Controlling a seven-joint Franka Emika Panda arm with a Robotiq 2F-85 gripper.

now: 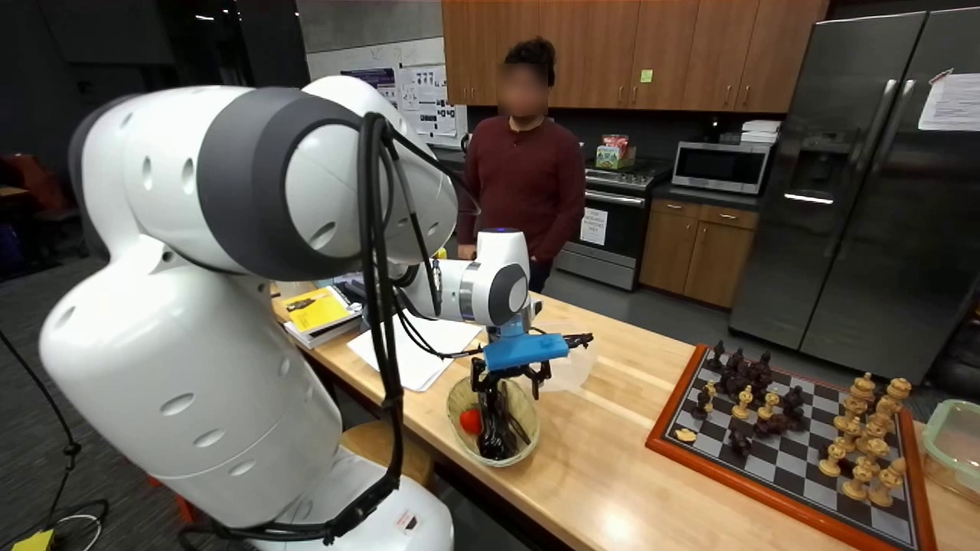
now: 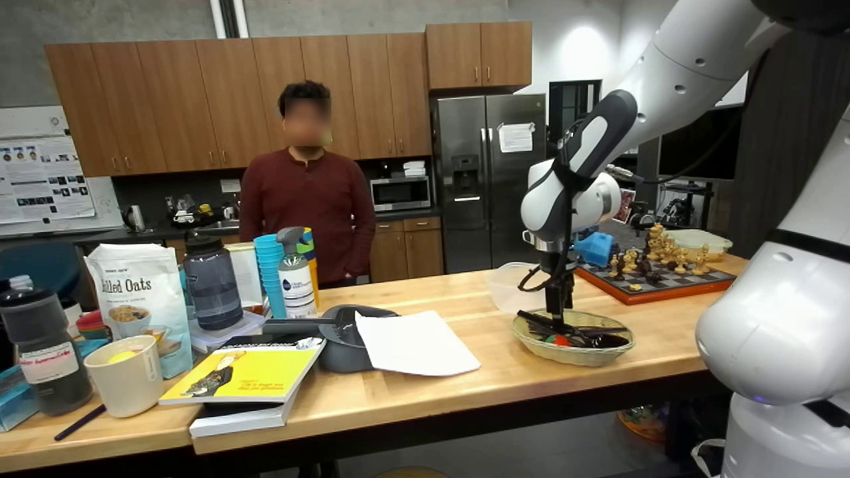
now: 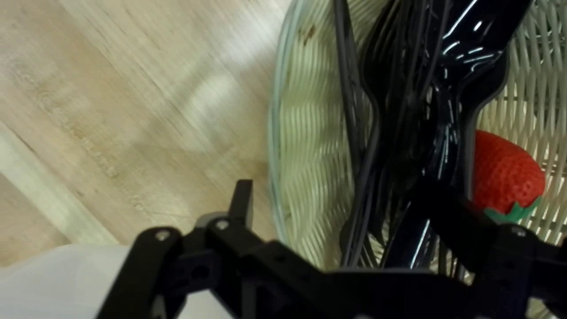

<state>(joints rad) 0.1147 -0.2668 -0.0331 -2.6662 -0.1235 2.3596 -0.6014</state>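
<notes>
Hanging over the basket (image 3: 305, 141), jaws spread wide, the tool (image 3: 341, 192) had hold of nothing that showed, and down inside lay the black cutlery (image 3: 449, 137), right beside the strawberry (image 3: 507, 177), so the reach looked done, with any grip or lift not yet made!

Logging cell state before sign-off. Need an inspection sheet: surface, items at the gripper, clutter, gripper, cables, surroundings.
Surface: wooden table, glare patches on it.
Items at gripper: woven basket on the table, holding black cutlery and a red strawberry with a green end.
Clutter: translucent container near the basket; white paper; yellow book; chessboard with chess pieces.
Gripper: gripper above the basket, jaws wide apart, no grip seen; contact with cutlery unclear.
Cables: black cables hang along the arm; another cable near the floor.
Surroundings: person standing beyond the table; microwave and fridge in the background.
</notes>
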